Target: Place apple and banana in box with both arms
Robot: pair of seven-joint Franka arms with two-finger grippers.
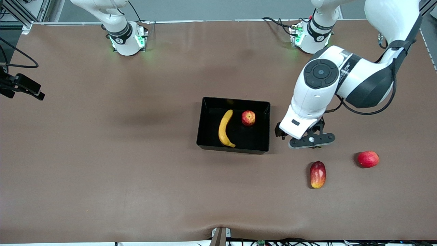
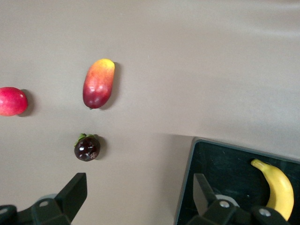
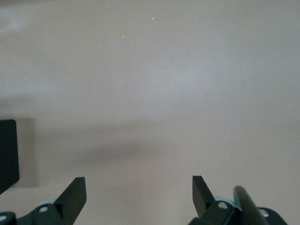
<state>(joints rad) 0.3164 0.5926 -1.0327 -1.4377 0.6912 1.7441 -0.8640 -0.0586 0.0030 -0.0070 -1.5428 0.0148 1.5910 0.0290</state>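
Note:
The black box (image 1: 235, 101) sits mid-table. Inside it lie the yellow banana (image 1: 225, 128) and, beside it toward the left arm's end, the small red apple (image 1: 248, 118). My left gripper (image 1: 300, 135) hovers just outside the box wall on the left arm's end; in the left wrist view this gripper (image 2: 139, 187) is open and empty, with bare table and the box (image 2: 229, 173) rim between its fingers and the banana (image 2: 279, 190) at the edge. My right gripper (image 3: 139, 190) is open and empty over bare table, a corner of the box (image 3: 7, 150) at the frame's edge; it is at the edge of the front view.
An elongated red-yellow fruit (image 1: 318, 174) and a plain red fruit (image 1: 368, 159) lie nearer the front camera than the left gripper. A small dark purple fruit (image 2: 87, 147) lies close to the left gripper, hidden in the front view. My right gripper (image 1: 20, 87) juts in at the right arm's end.

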